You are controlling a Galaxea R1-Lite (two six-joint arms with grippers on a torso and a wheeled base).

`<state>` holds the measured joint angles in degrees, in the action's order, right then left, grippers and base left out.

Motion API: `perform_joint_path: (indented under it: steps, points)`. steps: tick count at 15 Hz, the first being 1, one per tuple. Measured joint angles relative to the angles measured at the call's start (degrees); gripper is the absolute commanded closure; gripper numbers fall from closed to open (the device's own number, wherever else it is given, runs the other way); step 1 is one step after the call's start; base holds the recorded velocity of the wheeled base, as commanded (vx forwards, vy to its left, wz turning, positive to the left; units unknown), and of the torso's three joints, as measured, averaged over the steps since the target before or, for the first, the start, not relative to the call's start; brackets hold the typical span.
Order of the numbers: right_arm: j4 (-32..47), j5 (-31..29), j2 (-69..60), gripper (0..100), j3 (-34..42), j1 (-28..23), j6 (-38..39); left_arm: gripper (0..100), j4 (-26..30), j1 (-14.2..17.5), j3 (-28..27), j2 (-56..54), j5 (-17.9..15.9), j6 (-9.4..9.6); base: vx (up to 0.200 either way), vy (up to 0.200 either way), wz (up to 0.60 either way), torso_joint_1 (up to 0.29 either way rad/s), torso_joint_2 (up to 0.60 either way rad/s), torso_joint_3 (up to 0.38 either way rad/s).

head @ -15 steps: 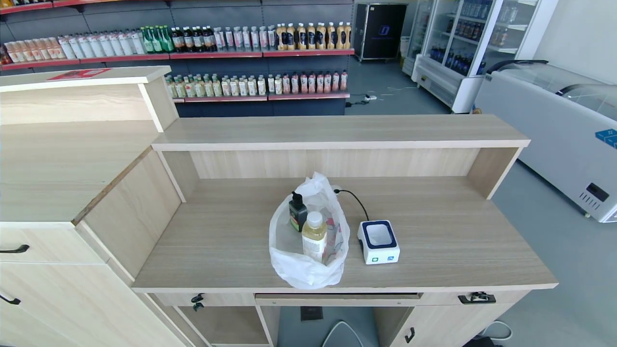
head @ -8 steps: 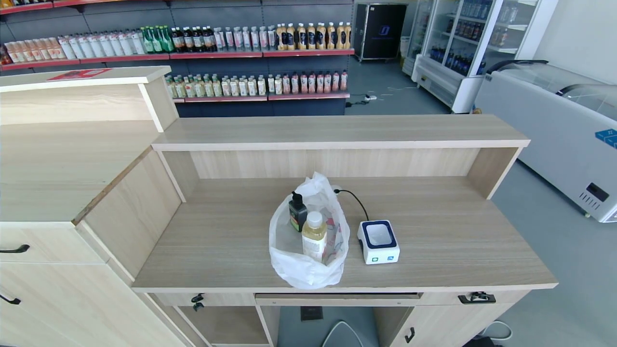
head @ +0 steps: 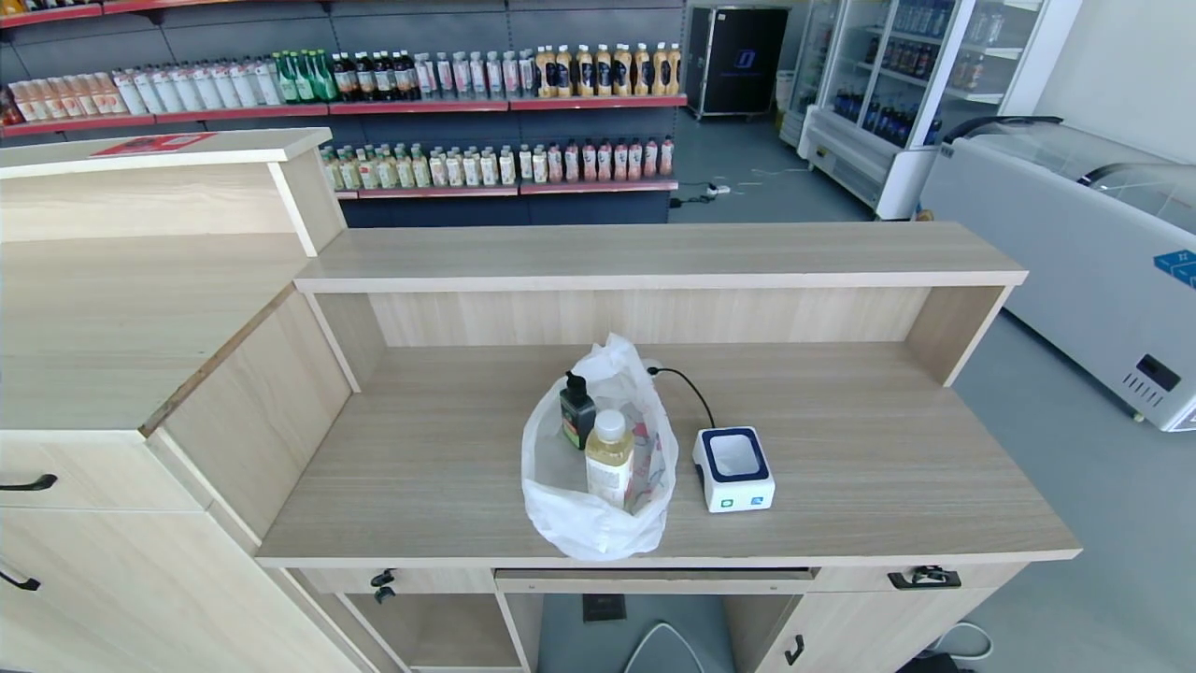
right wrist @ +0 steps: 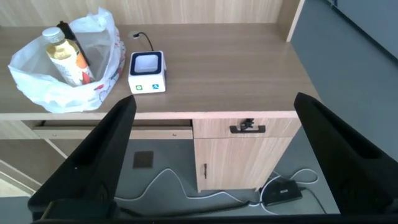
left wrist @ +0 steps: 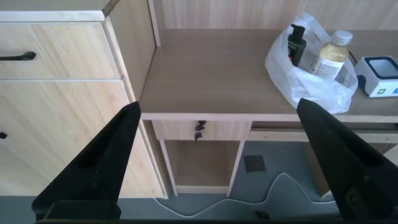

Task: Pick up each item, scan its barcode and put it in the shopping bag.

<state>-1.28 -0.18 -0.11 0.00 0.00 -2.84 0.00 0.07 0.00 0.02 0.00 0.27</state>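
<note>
As it stands open on the pale wooden counter (head: 888, 467), the white plastic shopping bag (head: 589, 525) holds an upright white-capped yellow drink bottle (head: 609, 460) and a black pump bottle (head: 576, 411). Just right of it sits a white box-shaped scanner (head: 734, 469) trailing a black cable (head: 690, 385). Both the left end effector (left wrist: 219, 106) and the right end effector (right wrist: 214, 98) gape wide and empty, short of the counter.

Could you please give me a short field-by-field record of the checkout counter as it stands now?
surface: wooden counter
bag: white plastic bag, open, near the front edge
in bag: dark pump bottle and pale yellow bottle, both upright
scanner: white scanner beside the bag on its right, window facing up
cable: black cable running from the scanner to the back
left gripper: open, back from the counter front
right gripper: open, back from the counter front
</note>
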Motion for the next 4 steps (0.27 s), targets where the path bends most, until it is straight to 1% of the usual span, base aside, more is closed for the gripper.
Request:
perform_joint_path:
  steps: [4]
  points:
    - [-0.02,-0.06,0.00,0,0.00,0.00,0.79,0,0.00,0.00,0.00,0.00,0.00,-0.02,0.000,0.000,0.00,0.000,0.00,0.000]
